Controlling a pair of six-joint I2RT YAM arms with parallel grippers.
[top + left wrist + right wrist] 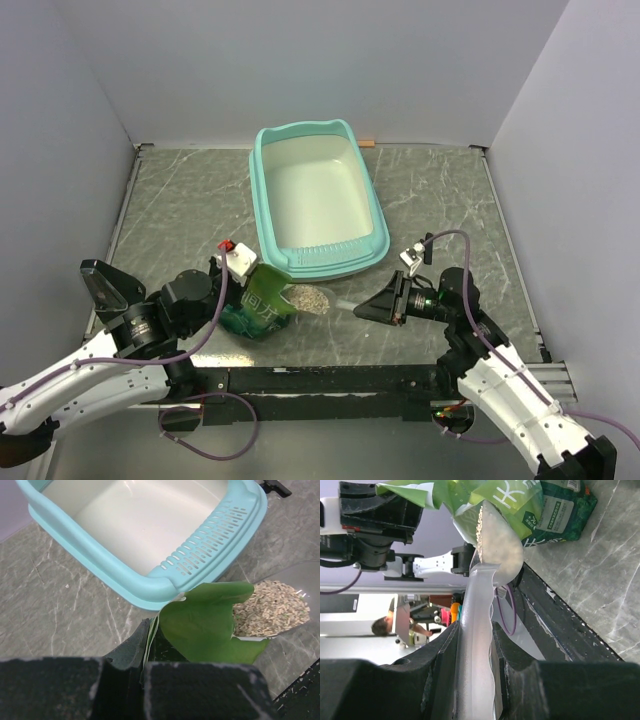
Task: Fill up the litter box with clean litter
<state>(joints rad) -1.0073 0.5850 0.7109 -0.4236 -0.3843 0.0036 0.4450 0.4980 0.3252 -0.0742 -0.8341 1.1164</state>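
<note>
The green bag (520, 505) bears large white characters and small print, none clearly readable.

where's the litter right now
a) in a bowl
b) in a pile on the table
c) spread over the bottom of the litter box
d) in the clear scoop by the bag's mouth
d: the clean litter lies heaped in the clear scoop, held by the right end effector at the mouth of the green bag, while the litter box shows a bare whitish inside.
</note>
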